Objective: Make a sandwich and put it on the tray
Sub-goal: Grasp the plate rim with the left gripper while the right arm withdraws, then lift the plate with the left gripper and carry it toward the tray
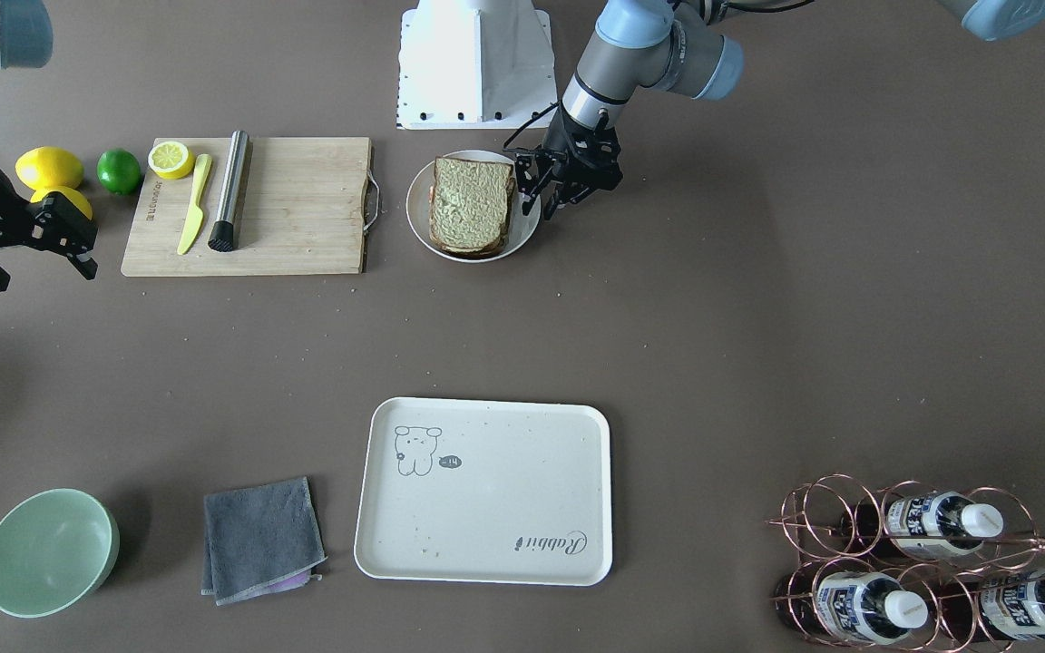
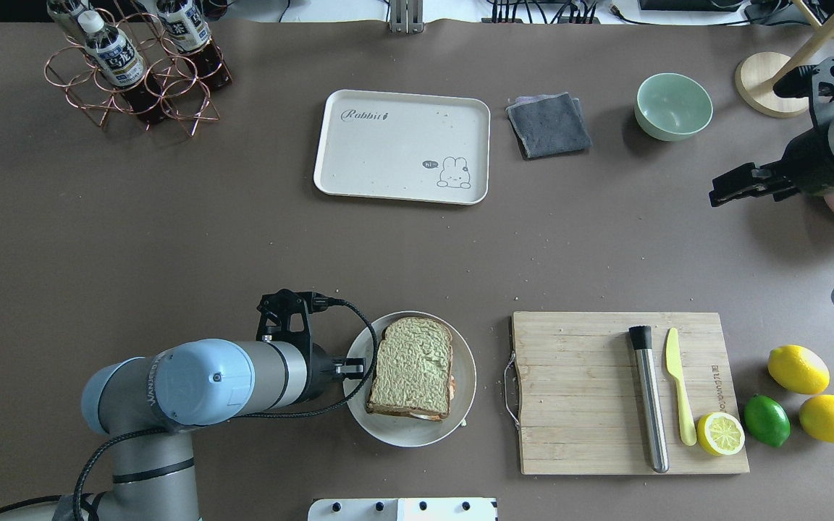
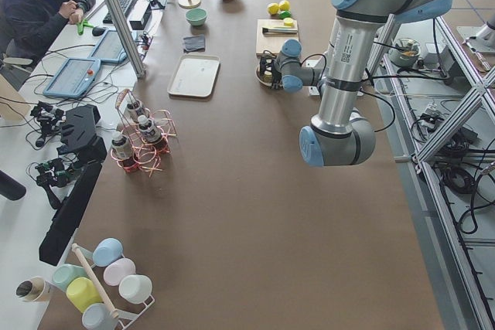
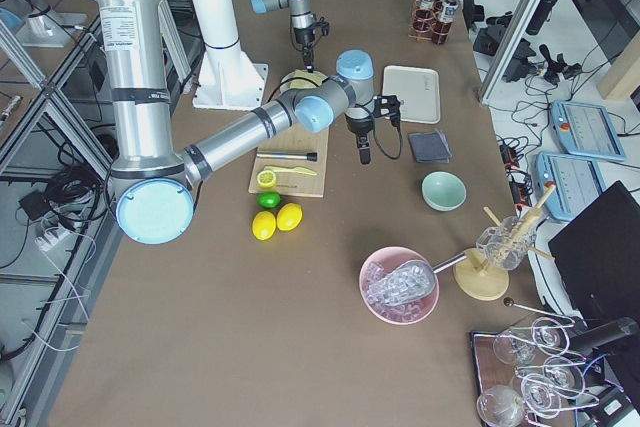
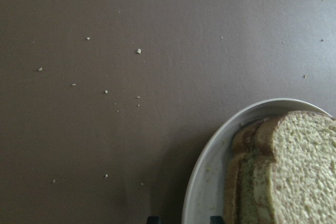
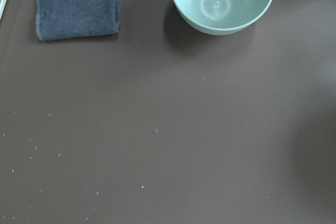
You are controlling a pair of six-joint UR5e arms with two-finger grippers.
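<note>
Sandwich (image 1: 473, 204): you find it assembled on the round white plate (image 1: 420, 218). The greenish top slice faces up and brown crust shows at the edges. In the overhead view a sliver of orange peeks out on the side toward the cutting board (image 1: 296, 213).

Plate: sits on the worktop (image 1: 758, 317) close to the robot's base, just beside the handle end of the board. The board carries a steel rod (image 1: 230, 190), a yellow knife (image 1: 193, 204) and a half lemon (image 1: 170, 159).

Tray (image 1: 504, 508): lies flat on the operators' side, well apart from the plate. A grey cloth (image 1: 259, 540) lies just beside it.

Left jaws: low at the plate's rim, on the side away from the board. Your left wrist view shows the two tips apart, one on either side of the rim. They are parted, not closed on it, and not touching the bread.

Right jaws: spread wide, holding nothing. In the overhead view they hang above the worktop between the green bowl (image 2: 674, 106) and the lemons (image 2: 798, 369), well apart from the sandwich.
</note>
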